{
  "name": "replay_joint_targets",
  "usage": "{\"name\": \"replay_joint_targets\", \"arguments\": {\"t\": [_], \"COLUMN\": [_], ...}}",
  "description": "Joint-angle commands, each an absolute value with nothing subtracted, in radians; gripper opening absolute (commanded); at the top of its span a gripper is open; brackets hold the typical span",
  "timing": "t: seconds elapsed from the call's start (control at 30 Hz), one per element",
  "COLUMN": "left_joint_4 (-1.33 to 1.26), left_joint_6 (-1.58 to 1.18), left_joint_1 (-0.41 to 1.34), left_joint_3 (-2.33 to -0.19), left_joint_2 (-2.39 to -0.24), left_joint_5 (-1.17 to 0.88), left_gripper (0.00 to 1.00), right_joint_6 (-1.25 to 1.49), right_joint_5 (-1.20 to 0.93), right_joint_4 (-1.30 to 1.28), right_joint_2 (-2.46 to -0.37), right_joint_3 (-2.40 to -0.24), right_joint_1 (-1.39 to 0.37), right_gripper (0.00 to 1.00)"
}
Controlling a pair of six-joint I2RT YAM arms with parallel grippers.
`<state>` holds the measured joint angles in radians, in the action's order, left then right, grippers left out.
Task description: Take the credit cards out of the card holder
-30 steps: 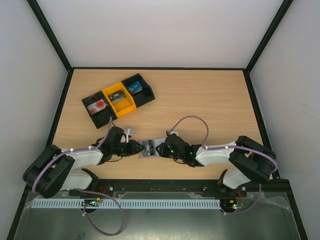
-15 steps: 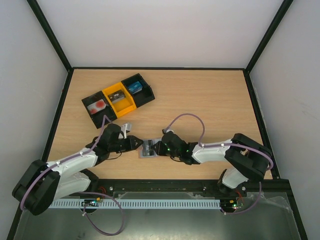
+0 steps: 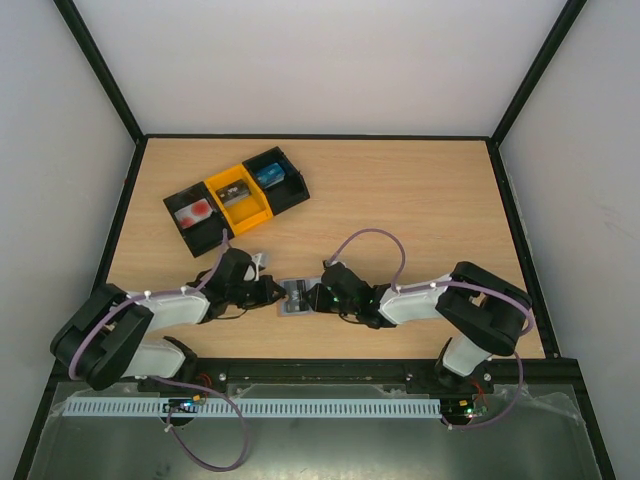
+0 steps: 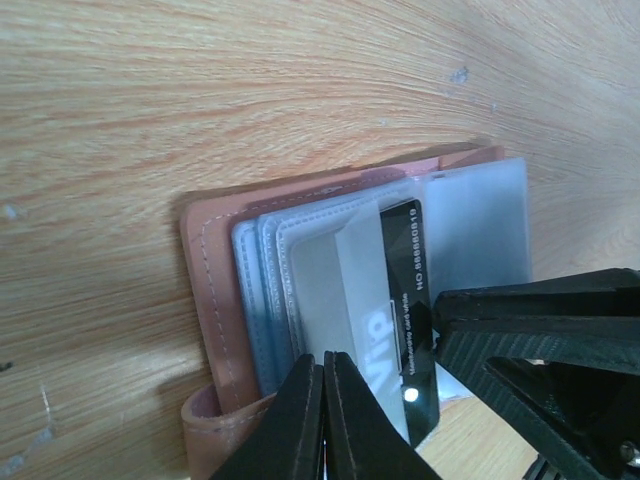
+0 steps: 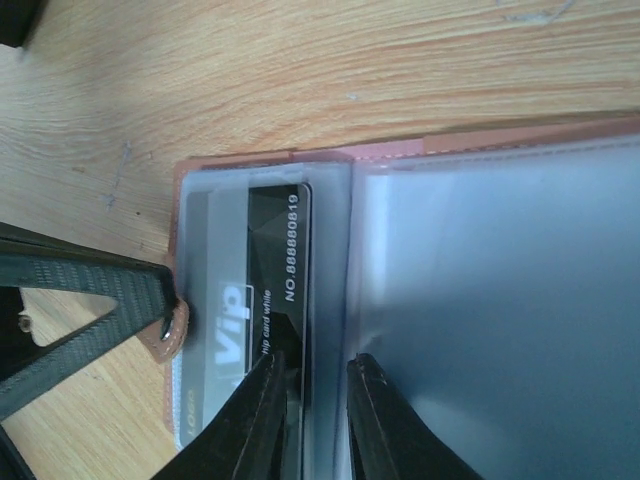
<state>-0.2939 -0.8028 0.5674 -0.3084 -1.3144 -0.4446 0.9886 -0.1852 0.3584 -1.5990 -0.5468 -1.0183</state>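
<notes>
Both arms point(image 3: 175, 308) reach low inward; left fingers point(image 4: 295, 420) pressed together, right fingers point(image 5: 250, 420) slightly spread.

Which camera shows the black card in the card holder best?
The right wrist view. There the black card fills much of the picture, and you can read "Vip" and its number. The left wrist view shows a narrower strip of it. The top external view shows only a tiny dark patch.
</notes>
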Motion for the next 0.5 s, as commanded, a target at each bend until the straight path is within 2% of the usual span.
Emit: {"name": "replay_joint_targets", "arguments": {"t": [0.0,0.47], "left_joint_4": [-0.319,-0.332], "left_joint_6": [-0.776,-0.769], "left_joint_1": [0.572,0.574], "left_joint_3": [-0.321,-0.286], "left_joint_2": [-1.358,-1.367], "left_joint_5": [-0.435,-0.42], "left_gripper": [0.03,0.03], "right_joint_6": [0.998,1.017], "right_joint_5": [-0.186,-0.241], "right_joint_4": [0.417,0.49], "right_joint_2": [-1.618,-1.668], "right_joint_3": [-0.528,-0.513], "right_joint_1": [-1.01,-0.992], "right_gripper": [0.19,0.16]}}
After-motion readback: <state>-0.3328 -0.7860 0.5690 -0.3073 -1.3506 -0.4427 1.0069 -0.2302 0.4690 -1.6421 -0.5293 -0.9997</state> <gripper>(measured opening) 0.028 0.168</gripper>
